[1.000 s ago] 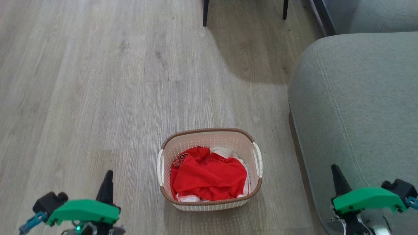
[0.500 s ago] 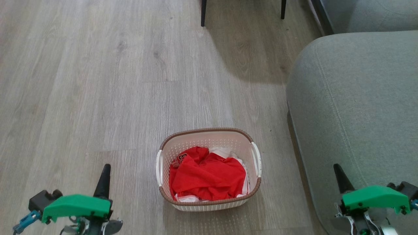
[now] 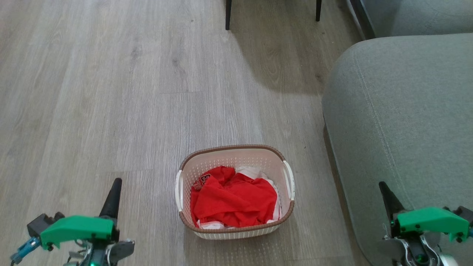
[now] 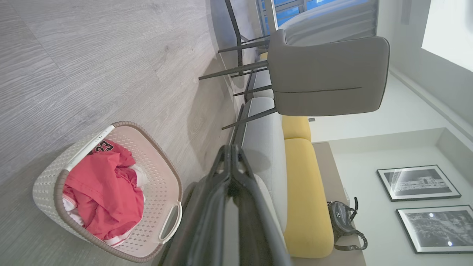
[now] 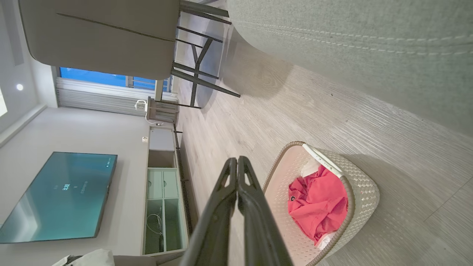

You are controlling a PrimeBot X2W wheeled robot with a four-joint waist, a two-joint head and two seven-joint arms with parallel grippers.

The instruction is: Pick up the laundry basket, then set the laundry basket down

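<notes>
Laundry basket (image 3: 232, 147): on floor (image 3: 111, 92), red garment (image 3: 232, 201) inside. Left gripper (image 3: 112, 195): left of basket, apart, fingers pressed together, empty. Right gripper (image 3: 386, 192): right of basket, apart, pressed together, empty.

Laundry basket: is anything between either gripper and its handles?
Nothing visible does. Only floor separates the left gripper from the laundry basket. The right gripper shows against the sofa edge, beside the basket, with nothing between.

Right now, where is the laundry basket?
In the head view the basket sits on the wood floor, low and centre, just left of the grey sofa, with red clothes inside.
</notes>
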